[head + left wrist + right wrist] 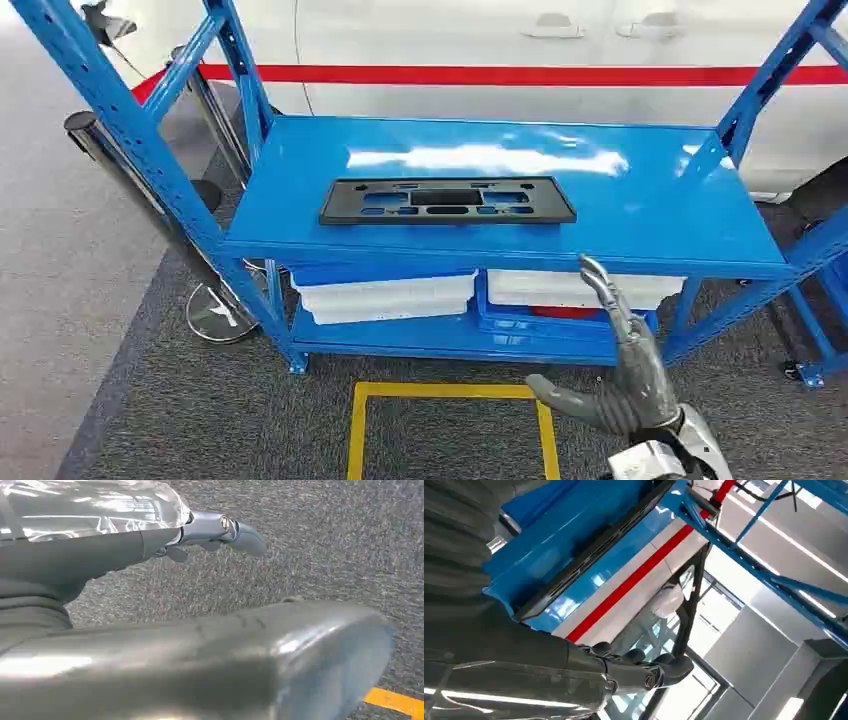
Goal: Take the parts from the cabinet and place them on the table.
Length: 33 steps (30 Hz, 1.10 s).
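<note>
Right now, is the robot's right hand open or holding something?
Open: the right hand is raised before the blue shelf, fingers apart, holding nothing.

A white car behind a red barrier belt fills the top of the frame. Two door handles show near the upper edge. At the left, shiny metal posts stand tilted, one on a round base at lower left. Grey carpet covers the bottom of the frame, with a yellow taped square at lower centre. A lighter grey floor strip runs down the left edge.
</note>
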Available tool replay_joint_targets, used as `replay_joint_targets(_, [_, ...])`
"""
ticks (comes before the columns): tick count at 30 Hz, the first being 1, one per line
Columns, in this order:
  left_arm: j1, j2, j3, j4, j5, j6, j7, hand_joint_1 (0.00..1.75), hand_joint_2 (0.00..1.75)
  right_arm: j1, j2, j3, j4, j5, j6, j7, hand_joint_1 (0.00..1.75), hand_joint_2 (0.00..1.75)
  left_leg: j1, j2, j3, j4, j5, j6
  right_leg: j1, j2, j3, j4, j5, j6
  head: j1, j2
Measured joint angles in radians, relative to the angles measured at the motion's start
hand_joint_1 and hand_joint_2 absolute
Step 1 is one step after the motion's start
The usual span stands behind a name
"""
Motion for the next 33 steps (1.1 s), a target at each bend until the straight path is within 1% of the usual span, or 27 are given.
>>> replay_joint_targets(1, [-0.001,-0.003,-0.002,0.0,0.003,0.0,0.001,0.0,0.0,-0.016,0.004,0.016,0.018,0.015,-0.007,0.012,0.0,1.75,0.001,0.001,0.002,-0.006,0.004,0.005,0.001,0.0,-0.019,0.035,-0.025,0.0,0.0,0.0])
replay_joint_targets(3, [-0.002,-0.006,-0.006,0.001,0.004,0.001,0.004,0.0,0.0,-0.045,0.013,0.049,0.066,0.046,-0.019,0.039,0.0,1.75,0.001,0.003,-0.001,-0.006,0.004,0.007,-0.001,0.0,-0.1,0.192,-0.098,0.006,0.0,0.0])
replay_joint_targets(4, [-0.002,-0.007,-0.009,0.002,0.005,0.002,0.006,0.0,0.0,-0.054,0.019,0.067,0.092,0.063,-0.026,0.053,0.0,1.75,0.001,0.003,-0.001,-0.005,0.003,0.007,-0.003,0.0,-0.141,0.266,-0.118,0.009,0.0,0.0])
replay_joint_targets(5, [-0.002,-0.007,-0.011,0.002,0.005,0.002,0.006,0.0,0.0,-0.066,0.026,0.083,0.114,0.076,-0.032,0.063,0.0,1.75,0.002,0.002,-0.001,-0.004,0.002,0.005,-0.005,0.0,-0.158,0.29,-0.11,0.012,0.0,0.0])
replay_joint_targets(6, [-0.002,-0.008,-0.013,0.002,0.006,0.002,0.008,0.0,0.0,-0.081,0.033,0.101,0.14,0.091,-0.039,0.076,0.0,1.75,0.004,0.001,0.002,-0.002,0.0,0.001,-0.008,-0.001,-0.152,0.265,-0.079,0.014,0.0,0.0])
replay_joint_targets(7, [-0.002,-0.01,-0.015,0.002,0.006,0.002,0.008,0.0,0.0,-0.097,0.04,0.118,0.163,0.106,-0.046,0.087,0.0,1.75,0.008,-0.001,0.004,0.003,-0.005,-0.005,-0.013,-0.001,-0.121,0.191,-0.025,0.018,0.0,0.0])
replay_joint_targets(8, [-0.003,-0.012,-0.016,0.002,0.007,0.002,0.008,0.0,0.0,-0.11,0.047,0.131,0.179,0.122,-0.053,0.098,0.0,1.75,0.012,-0.005,0.005,0.012,-0.013,-0.014,-0.017,-0.002,-0.078,0.094,0.029,0.021,0.0,0.0])
replay_joint_targets(9, [-0.003,-0.013,-0.016,0.002,0.008,0.002,0.008,0.0,0.0,-0.127,0.055,0.145,0.201,0.135,-0.061,0.107,0.0,1.75,0.015,-0.005,0.005,0.023,-0.022,-0.025,-0.02,-0.003,-0.049,0.019,0.047,0.025,0.0,0.0])
replay_joint_targets(10, [-0.004,-0.011,-0.018,0.004,0.01,0.002,0.007,0.0,0.0,-0.149,0.062,0.159,0.231,0.147,-0.067,0.117,0.0,1.75,0.007,-0.006,-0.005,0.03,-0.028,-0.035,-0.009,0.0,-0.044,0.017,0.028,0.02,0.0,0.0])
replay_joint_targets(11, [-0.006,-0.011,-0.018,0.004,0.013,0.001,0.005,0.0,0.0,-0.166,0.078,0.181,0.262,0.161,-0.074,0.127,0.0,1.75,0.005,-0.006,-0.009,0.033,-0.028,-0.042,-0.011,0.004,-0.051,0.021,0.029,0.0,-0.002,0.0])
replay_joint_targets(12, [-0.006,-0.012,-0.019,0.004,0.013,-0.001,0.005,0.0,0.0,-0.178,0.081,0.195,0.285,0.174,-0.081,0.132,0.0,1.75,0.007,-0.005,-0.007,0.032,-0.028,-0.045,-0.007,0.004,-0.054,0.022,0.028,-0.007,-0.003,0.0])
replay_joint_targets(13, [-0.007,-0.013,-0.02,0.004,0.014,-0.002,0.005,0.0,0.0,-0.192,0.088,0.213,0.312,0.188,-0.087,0.138,0.0,1.75,0.01,-0.005,-0.005,0.027,-0.026,-0.052,-0.004,0.005,-0.055,0.023,0.026,-0.014,-0.003,0.0])
replay_joint_targets(15, [-0.009,-0.014,-0.021,0.004,0.015,-0.007,0.005,0.0,0.0,-0.221,0.106,0.243,0.354,0.215,-0.099,0.149,0.0,1.75,0.015,-0.004,-0.005,0.033,-0.036,-0.061,-0.008,0.005,-0.052,0.018,0.029,-0.03,-0.003,0.0])
replay_joint_targets(16, [-0.01,-0.014,-0.021,0.004,0.016,-0.01,0.004,0.0,0.0,-0.233,0.114,0.257,0.366,0.238,-0.114,0.157,0.0,1.75,0.014,-0.003,-0.024,0.081,-0.066,-0.06,-0.006,0.003,-0.051,0.018,0.026,-0.037,-0.003,0.0])
replay_joint_targets(18, [-0.011,-0.013,-0.022,0.004,0.017,-0.016,0.004,0.0,0.0,-0.259,0.126,0.282,0.403,0.281,-0.14,0.171,0.0,1.75,0.011,-0.003,-0.109,0.251,-0.144,-0.061,0.001,0.0,-0.051,0.018,0.025,-0.045,-0.003,0.0])
replay_joint_targets(19, [-0.01,-0.013,-0.024,0.004,0.017,-0.019,0.004,0.0,0.0,-0.272,0.131,0.299,0.431,0.302,-0.153,0.18,0.0,1.75,0.01,-0.003,-0.149,0.326,-0.168,-0.06,0.005,0.0,-0.051,0.018,0.023,-0.048,-0.003,0.0])
replay_joint_targets(20, [-0.009,-0.013,-0.027,0.004,0.017,-0.02,0.004,0.0,0.0,-0.281,0.134,0.316,0.452,0.326,-0.168,0.19,0.0,1.75,0.008,-0.003,-0.174,0.365,-0.166,-0.056,0.009,0.0,-0.049,0.018,0.022,-0.05,-0.003,0.0])
replay_joint_targets(21, [-0.008,-0.013,-0.03,0.004,0.017,-0.023,0.004,0.0,0.0,-0.288,0.137,0.328,0.469,0.352,-0.185,0.2,0.0,1.75,0.005,-0.003,-0.172,0.343,-0.136,-0.049,0.014,0.0,-0.046,0.019,0.02,-0.052,-0.003,0.0])
replay_joint_targets(22, [-0.008,-0.013,-0.033,0.004,0.017,-0.023,0.004,0.0,0.0,-0.293,0.141,0.335,0.479,0.37,-0.198,0.207,0.0,1.75,0.002,-0.003,-0.156,0.299,-0.103,-0.043,0.016,0.0,-0.043,0.019,0.019,-0.054,-0.003,0.0])
replay_joint_targets(24, [-0.009,-0.012,-0.038,0.005,0.017,-0.031,0.003,0.0,0.0,-0.32,0.153,0.354,0.509,0.428,-0.239,0.231,0.0,1.75,-0.008,-0.004,-0.078,0.11,0.005,-0.019,0.021,0.003,-0.033,0.018,0.014,-0.054,-0.003,0.0])
replay_joint_targets(25, [-0.009,-0.006,-0.04,0.009,0.017,-0.032,0.002,0.0,0.0,-0.329,0.156,0.36,0.519,0.461,-0.263,0.242,0.0,1.75,-0.016,-0.005,-0.061,0.074,0.0,-0.004,0.019,0.003,-0.035,0.017,0.014,-0.053,-0.002,0.0])
replay_joint_targets(26, [-0.011,-0.009,-0.043,0.01,0.016,-0.036,0.001,0.0,0.0,-0.34,0.161,0.367,0.529,0.491,-0.282,0.253,0.0,1.75,-0.019,-0.004,-0.057,0.051,0.001,-0.006,0.022,0.007,-0.041,0.02,0.015,-0.046,-0.003,0.0])
replay_joint_targets(27, [-0.013,-0.007,-0.045,0.01,0.016,-0.039,0.0,0.0,0.0,-0.344,0.166,0.37,0.539,0.519,-0.298,0.264,0.0,1.75,-0.023,-0.004,-0.059,0.054,0.001,-0.006,0.02,0.004,-0.044,0.018,0.017,-0.04,-0.003,0.0])
replay_joint_targets(29, [-0.012,-0.006,-0.046,0.01,0.016,-0.045,-0.002,0.0,0.0,-0.345,0.177,0.374,0.547,0.582,-0.334,0.278,0.0,1.75,-0.024,-0.005,-0.058,0.048,0.003,-0.001,0.018,0.004,-0.04,0.011,0.019,-0.029,-0.003,0.0])
replay_joint_targets(30, [-0.011,-0.006,-0.048,0.01,0.016,-0.05,-0.002,0.0,0.0,-0.35,0.186,0.375,0.551,0.617,-0.353,0.284,0.0,1.75,-0.009,-0.003,-0.046,0.029,0.011,0.004,0.023,0.005,-0.037,0.012,0.012,-0.022,-0.003,0.0])
replay_joint_targets(31, [-0.011,-0.006,-0.052,0.01,0.015,-0.054,-0.004,0.0,0.0,-0.359,0.19,0.377,0.558,0.648,-0.375,0.292,0.0,1.75,-0.011,-0.002,-0.039,0.02,0.014,0.008,0.021,0.004,-0.044,0.037,-0.005,-0.017,-0.003,0.0])
replay_joint_targets(33, [-0.016,-0.006,-0.061,0.01,0.013,-0.061,-0.006,0.0,0.0,-0.379,0.197,0.383,0.577,0.704,-0.41,0.305,0.0,1.75,-0.011,-0.001,-0.039,0.02,0.015,0.012,0.018,0.003,-0.104,0.156,-0.067,-0.013,-0.003,0.0])
